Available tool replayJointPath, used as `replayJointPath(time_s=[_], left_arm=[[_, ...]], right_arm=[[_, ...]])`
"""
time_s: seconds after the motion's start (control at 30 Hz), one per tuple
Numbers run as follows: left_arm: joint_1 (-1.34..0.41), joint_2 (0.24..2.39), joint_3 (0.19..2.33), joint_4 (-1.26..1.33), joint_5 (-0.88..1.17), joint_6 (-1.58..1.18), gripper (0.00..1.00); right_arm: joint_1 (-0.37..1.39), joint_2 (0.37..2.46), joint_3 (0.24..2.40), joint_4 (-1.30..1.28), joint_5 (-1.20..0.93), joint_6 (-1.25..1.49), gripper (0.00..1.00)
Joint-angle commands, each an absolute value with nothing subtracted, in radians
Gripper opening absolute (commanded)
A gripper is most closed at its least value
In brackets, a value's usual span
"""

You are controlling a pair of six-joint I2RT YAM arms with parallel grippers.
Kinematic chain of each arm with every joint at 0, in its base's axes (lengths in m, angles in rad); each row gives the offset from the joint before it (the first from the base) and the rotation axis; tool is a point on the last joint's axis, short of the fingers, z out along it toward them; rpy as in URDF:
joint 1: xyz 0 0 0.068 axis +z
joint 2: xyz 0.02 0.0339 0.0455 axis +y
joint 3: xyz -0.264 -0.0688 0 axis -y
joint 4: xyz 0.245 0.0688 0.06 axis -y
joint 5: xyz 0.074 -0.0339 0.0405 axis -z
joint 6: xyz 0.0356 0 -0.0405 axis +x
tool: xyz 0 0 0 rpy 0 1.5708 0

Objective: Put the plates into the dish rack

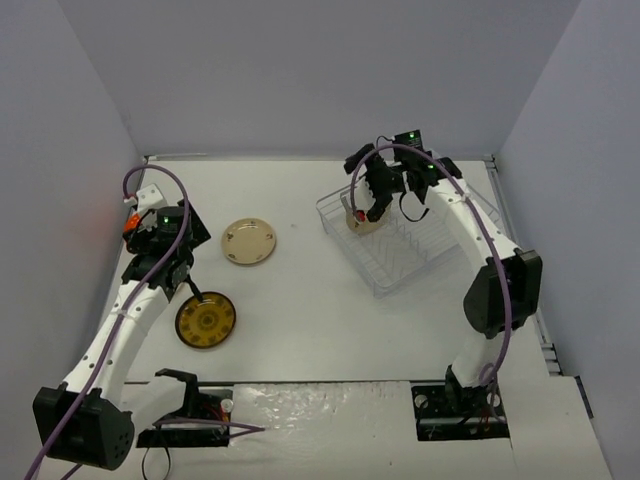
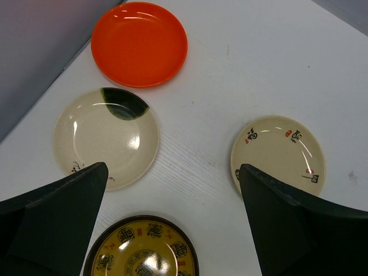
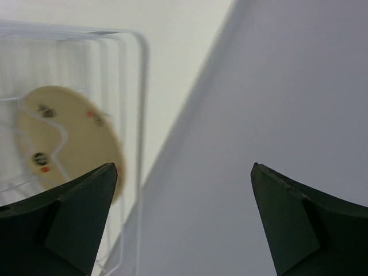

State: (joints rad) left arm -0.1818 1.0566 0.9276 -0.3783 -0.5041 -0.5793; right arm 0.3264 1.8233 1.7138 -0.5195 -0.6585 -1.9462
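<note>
Several plates lie flat on the table in the left wrist view: an orange plate [image 2: 140,43], a cream plate with a dark patch [image 2: 106,135], a cream plate with small marks [image 2: 279,152] and a dark brown plate with a yellow centre [image 2: 141,247]. My left gripper [image 2: 172,165] hovers open behind the brown plate [image 1: 206,320], holding nothing. Another cream plate [image 3: 63,135] stands tilted inside the clear dish rack [image 1: 415,255] at its left end. Just above that end my right gripper [image 1: 375,205] is open, its fingers [image 3: 86,195] clear of the plate.
From above, one cream plate [image 1: 249,241] lies mid-table and the orange plate [image 1: 130,222] peeks out beside the left arm. Grey walls close in on three sides. The rack's rim [image 3: 141,115] runs close to the right gripper's left finger.
</note>
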Motion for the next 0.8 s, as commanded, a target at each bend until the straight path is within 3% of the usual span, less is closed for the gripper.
replayJointPath(time_s=[0.0, 0.1, 0.2, 0.37, 0.47, 0.57, 0.77], left_arm=[[-0.175, 1.017, 0.973, -0.325, -0.489, -0.554, 0.97], [-0.175, 1.01, 0.96, -0.32, -0.478, -0.564, 0.97], [-0.176, 0.995, 0.942, -0.285, -0.444, -0.563, 0.97], [-0.175, 0.981, 0.908, -0.238, -0.398, -0.564, 0.97], [-0.175, 0.985, 0.895, -0.22, -0.382, -0.57, 0.97], [-0.176, 0.997, 0.894, -0.216, -0.366, -0.567, 0.97], [-0.175, 1.017, 0.886, -0.202, -0.351, -0.564, 0.97]], right_arm=[[0.325, 1.583, 1.566, 0.035, -0.815, -1.618, 1.0], [0.327, 1.481, 1.309, 0.547, -0.798, -1.016, 1.0], [0.328, 1.503, 1.268, 0.913, -0.657, -0.39, 1.0], [0.323, 1.696, 1.63, 0.511, -0.694, 0.064, 1.0], [0.32, 1.769, 1.66, 0.554, -0.752, 0.344, 1.0], [0.357, 1.766, 1.556, 0.608, -0.62, 0.431, 1.0], [0.562, 1.697, 1.519, 0.325, 0.24, 0.174, 1.0]])
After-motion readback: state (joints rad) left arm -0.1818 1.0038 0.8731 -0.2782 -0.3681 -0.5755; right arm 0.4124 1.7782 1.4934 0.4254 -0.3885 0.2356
